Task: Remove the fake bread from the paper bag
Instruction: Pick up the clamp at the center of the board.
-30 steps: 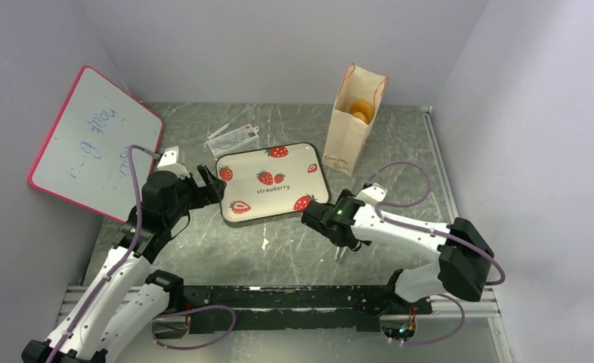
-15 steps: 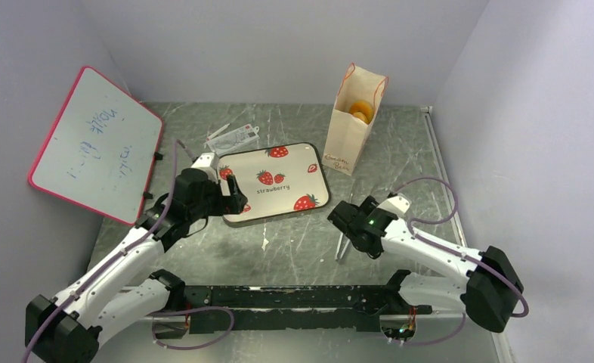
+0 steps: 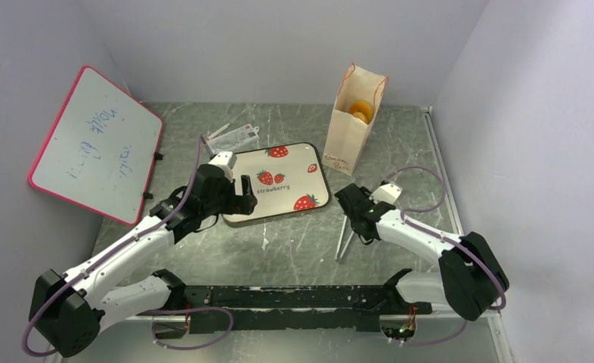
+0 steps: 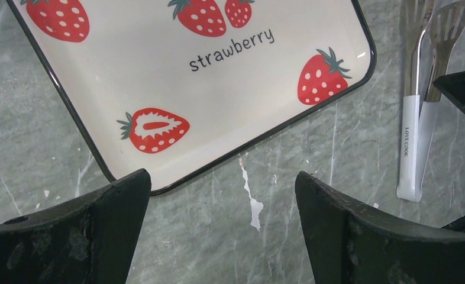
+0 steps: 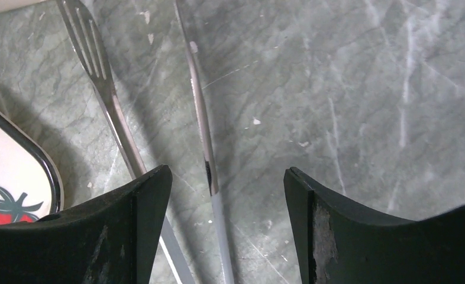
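**One pastry shows in the bag's mouth; both sets of jaws spread and empty**

One ring-shaped piece of the fake bread (image 3: 360, 111), glossy and golden-orange, can be seen from above inside the open top of the paper bag (image 3: 348, 140). Whether more pieces lie under it cannot be told. The bag stands upright at the far side of the grey-green marbled tabletop (image 3: 294, 249), just beside the far right corner of the strawberry tray (image 3: 290, 162). It has thin orange-red handles at its top and red lettering low on its front.

The left arm (image 3: 128, 253) reaches toward the tray, with the left jaws over the tray's near left corner. In the left wrist view its two black fingers (image 4: 70, 236) stand wide apart. Only the corner of the tray (image 4: 159, 53) and bare tabletop show between them.

The right arm (image 3: 422, 234) reaches in from the right, with the right jaws above the far end of a pair of metal tongs (image 3: 341, 243) lying on the tabletop just right of the tray. In the right wrist view its fingers (image 5: 100, 236) are also spread. The two metal blades of the tongs (image 5: 97, 59) lie flat on the surface below the gap and are not pinched. The left wrist view shows the tongs' white handle (image 4: 409, 148).

A whiteboard with a pink-red frame (image 3: 94, 144) leans against the left wall. A small clear packet (image 3: 232, 137) lies beyond the tray's far left corner.
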You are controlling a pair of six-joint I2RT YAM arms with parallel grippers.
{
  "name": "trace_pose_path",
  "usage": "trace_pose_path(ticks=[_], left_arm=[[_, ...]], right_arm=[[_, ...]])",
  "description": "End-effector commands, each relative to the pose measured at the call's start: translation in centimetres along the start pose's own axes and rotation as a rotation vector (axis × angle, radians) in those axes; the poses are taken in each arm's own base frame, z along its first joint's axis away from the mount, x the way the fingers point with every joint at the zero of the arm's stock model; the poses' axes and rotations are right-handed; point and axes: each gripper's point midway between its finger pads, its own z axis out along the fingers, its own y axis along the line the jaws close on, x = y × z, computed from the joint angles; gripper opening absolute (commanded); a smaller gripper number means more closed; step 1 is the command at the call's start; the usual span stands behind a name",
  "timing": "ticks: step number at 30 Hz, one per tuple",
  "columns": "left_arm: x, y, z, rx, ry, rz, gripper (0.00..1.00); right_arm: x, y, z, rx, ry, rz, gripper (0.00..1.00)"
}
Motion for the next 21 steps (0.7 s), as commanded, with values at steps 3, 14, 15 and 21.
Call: trace_pose_path(ticks=[3, 14, 15, 21], left_arm=[[-2.2, -1.0, 0.0, 0.018, -0.06, 0.022, 0.96], [-1.8, -2.5, 0.3, 0.106, -0.05, 0.016, 0.96], [-1.5, -3.0, 0.3, 0.14, -0.046, 0.015, 0.96], [-0.7, -3.8, 0.2, 0.204, -0.043, -0.01, 0.96]], right_arm=[[1.5, 1.1, 1.3, -0.024, 0.043, -0.044, 0.72], [3.6, -0.3, 1.4, -0.012, 0.109, -0.068, 0.17], [3.6, -0.3, 1.4, -0.011, 0.113, -0.073, 0.08], [2.9, -0.1, 0.4, -0.028, 0.111, -0.079, 0.0]])
